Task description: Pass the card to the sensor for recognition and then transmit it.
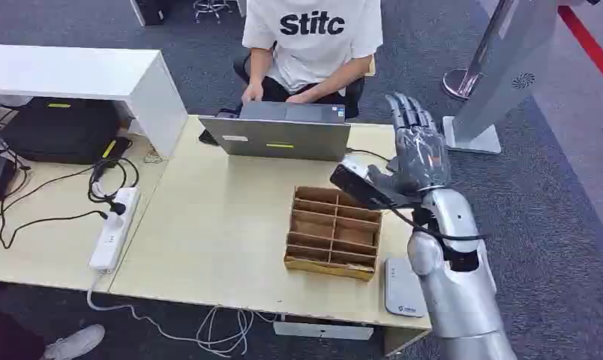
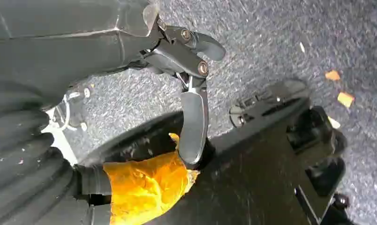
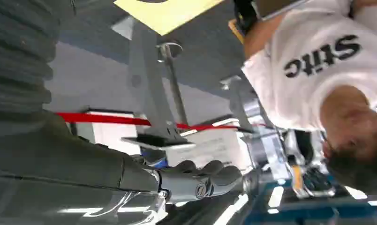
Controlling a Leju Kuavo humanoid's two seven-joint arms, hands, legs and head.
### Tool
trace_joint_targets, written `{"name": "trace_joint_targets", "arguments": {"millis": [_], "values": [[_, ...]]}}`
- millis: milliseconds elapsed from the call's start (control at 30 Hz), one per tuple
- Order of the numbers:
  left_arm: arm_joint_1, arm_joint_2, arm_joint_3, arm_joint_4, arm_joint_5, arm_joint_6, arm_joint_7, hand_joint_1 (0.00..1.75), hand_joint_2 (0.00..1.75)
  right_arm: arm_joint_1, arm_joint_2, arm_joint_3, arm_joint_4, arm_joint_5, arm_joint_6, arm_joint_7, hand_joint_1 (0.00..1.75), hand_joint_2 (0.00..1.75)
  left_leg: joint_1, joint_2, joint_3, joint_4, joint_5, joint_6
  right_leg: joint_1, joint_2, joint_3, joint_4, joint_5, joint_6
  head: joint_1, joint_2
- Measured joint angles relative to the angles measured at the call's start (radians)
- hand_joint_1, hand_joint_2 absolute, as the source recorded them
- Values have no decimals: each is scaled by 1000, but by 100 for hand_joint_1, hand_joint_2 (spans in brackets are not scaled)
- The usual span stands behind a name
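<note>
Right hand raised, fingers straight, to the right of cardboard organizer; sensor beside it.

I am standing in an office, or something very like one. Grey carpet covers the floor, and in front of me is a pale desk where a person in a white printed T-shirt sits typing on a laptop. A white power strip lies among loose black cables (rather untidy), beside a white shelf unit. A red barrier belt stretches through the air near a grey stand.
</note>
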Motion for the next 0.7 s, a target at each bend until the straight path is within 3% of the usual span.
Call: {"name": "trace_joint_targets", "arguments": {"millis": [233,567,600,633,667,700], "values": [[-6,-5,-21,0,-11,0,11,0,175,-85,14,-82,253,24,-21,13,0,175,0,0,0,0,0,0,0,0,-1,0,0,0,0,0],[-6,-6,-38,0,-20,4,11,0,175,-104,40,-131,332,110,-41,23,0,175,0,0,-2,0,0,0,0,1,-3,0,0,0,0,0],[-6,-6,-39,0,-21,6,11,0,175,-104,44,-137,332,119,-40,24,16,175,0,0,-2,0,0,0,0,1,-3,0,0,0,0,0],[-6,-6,-39,0,-22,6,11,0,175,-103,48,-140,330,128,-40,25,68,175,0,0,-2,0,0,0,0,1,-3,0,0,0,0,0],[-6,-6,-39,0,-24,6,11,0,175,-103,50,-143,328,132,-40,25,68,175,0,0,-2,0,0,0,0,1,-3,0,0,0,0,0],[-6,-6,-39,0,-26,6,11,0,175,-103,53,-145,325,137,-40,26,133,175,0,0,-2,0,0,0,0,1,-3,0,0,0,0,0]]}}
